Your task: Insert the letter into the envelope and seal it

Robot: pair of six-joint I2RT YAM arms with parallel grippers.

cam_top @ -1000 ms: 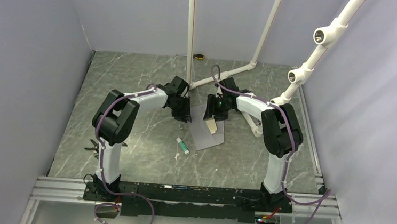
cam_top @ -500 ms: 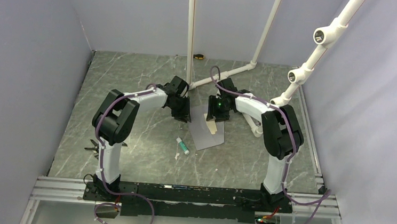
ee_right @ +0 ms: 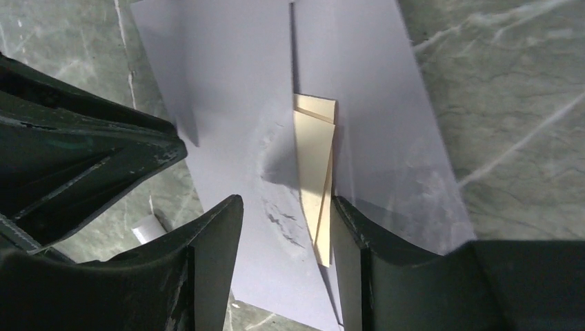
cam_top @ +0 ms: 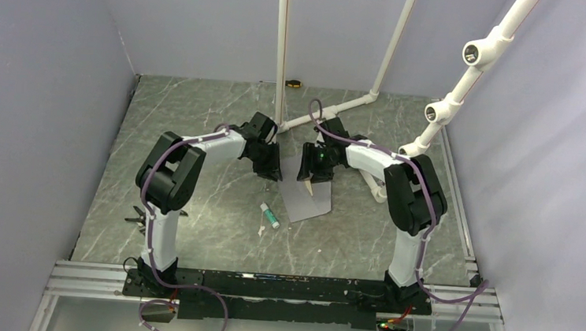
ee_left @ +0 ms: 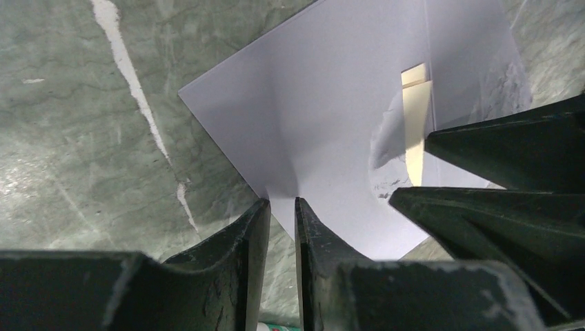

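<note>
Since a second ago my right hand [ee_right: 286, 227] has shifted slightly left and near, carrying the folded letter [ee_right: 314, 162] over the envelope [cam_top: 308, 201] on the table [cam_top: 198, 126]; insertion looks under way, not done. My left hand [ee_left: 281, 227] is narrowing on the envelope's left edge. The wrist views show the letter's fold (the top view barely does). Whether the right hand clamps it, I cannot tell.

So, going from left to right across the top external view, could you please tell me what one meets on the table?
Left claw → small tube → envelope → right arm's elbow.
</note>
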